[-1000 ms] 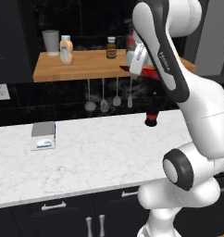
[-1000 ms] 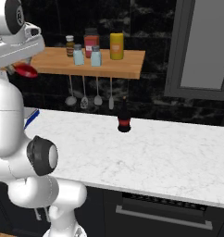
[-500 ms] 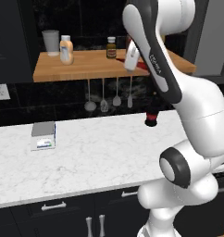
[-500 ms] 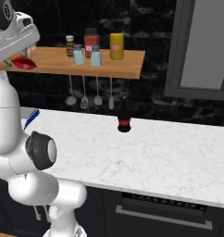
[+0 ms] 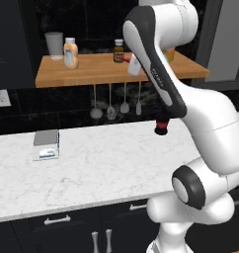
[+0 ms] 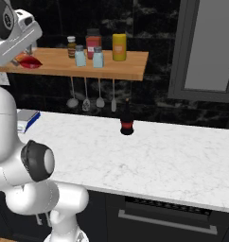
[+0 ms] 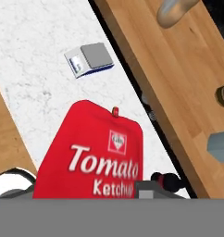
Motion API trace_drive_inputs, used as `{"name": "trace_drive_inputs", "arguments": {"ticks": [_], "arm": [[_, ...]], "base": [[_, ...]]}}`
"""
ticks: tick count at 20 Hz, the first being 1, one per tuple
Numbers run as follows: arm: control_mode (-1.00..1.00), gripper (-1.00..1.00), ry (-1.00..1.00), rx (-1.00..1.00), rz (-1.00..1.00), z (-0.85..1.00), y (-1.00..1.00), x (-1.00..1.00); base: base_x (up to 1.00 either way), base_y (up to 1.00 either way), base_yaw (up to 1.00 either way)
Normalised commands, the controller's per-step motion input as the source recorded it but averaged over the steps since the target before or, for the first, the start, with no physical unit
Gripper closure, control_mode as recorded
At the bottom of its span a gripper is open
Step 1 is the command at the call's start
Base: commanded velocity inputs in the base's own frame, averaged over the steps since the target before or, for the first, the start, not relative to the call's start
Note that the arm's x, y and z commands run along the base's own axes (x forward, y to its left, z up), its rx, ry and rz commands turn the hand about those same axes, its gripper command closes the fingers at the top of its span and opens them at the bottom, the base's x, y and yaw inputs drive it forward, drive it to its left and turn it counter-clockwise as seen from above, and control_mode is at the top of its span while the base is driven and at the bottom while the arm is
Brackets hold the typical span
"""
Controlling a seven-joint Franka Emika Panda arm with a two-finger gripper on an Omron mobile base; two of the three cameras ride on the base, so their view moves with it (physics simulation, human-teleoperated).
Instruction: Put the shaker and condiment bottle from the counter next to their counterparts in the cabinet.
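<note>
My gripper (image 6: 24, 56) is shut on the condiment bottle (image 6: 30, 62), a red bottle whose label reads "Tomato Ketchup" (image 7: 93, 157). It hangs sideways in front of the wooden cabinet shelf (image 6: 111, 71), beside a small brown bottle (image 5: 119, 51). In the left base view the gripper (image 5: 129, 61) pokes out from behind my forearm with the red bottle (image 5: 124, 58). Two pale blue shakers (image 6: 80, 56) (image 6: 98, 57) stand side by side on the shelf; I cannot tell which is the counterpart. The marble counter (image 6: 159, 160) lies below.
A small dark-necked bottle with a red base (image 6: 127, 124) stands on the counter under the shelf edge. A kitchen scale (image 5: 46, 145) sits at the counter's left. A red-labelled jar (image 6: 93, 41), yellow bottle (image 6: 119, 47), grey cup (image 5: 54, 45) and cream bottle (image 5: 70, 53) share the shelf. Utensils (image 5: 110, 101) hang beneath.
The hand with the ketchup bottle has risen and moved in front of the shelf, towards the brown bottle. The bottle on the counter and the shakers have stayed put.
</note>
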Motion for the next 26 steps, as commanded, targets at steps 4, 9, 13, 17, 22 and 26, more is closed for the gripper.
{"name": "trace_drive_inputs", "arguments": {"ticks": [4,9,13,17,22,26], "arm": [[-1.00,1.00,-0.01,0.02,0.00,-0.14,0.00,0.27],[-1.00,1.00,0.00,0.05,0.00,-0.11,0.04,0.31],[-1.00,1.00,0.00,0.05,0.00,0.00,0.11,0.37],[-1.00,1.00,0.00,0.00,0.00,0.00,0.26,0.47],[-1.00,1.00,0.02,0.00,0.00,0.00,0.30,0.53],[-1.00,1.00,0.03,0.00,0.00,0.00,0.13,0.48]], "base": [[0.00,0.00,0.00],[0.00,0.00,0.00],[0.00,0.00,0.00],[0.00,0.00,0.00],[0.00,0.00,0.00],[0.00,0.00,0.00]]}}
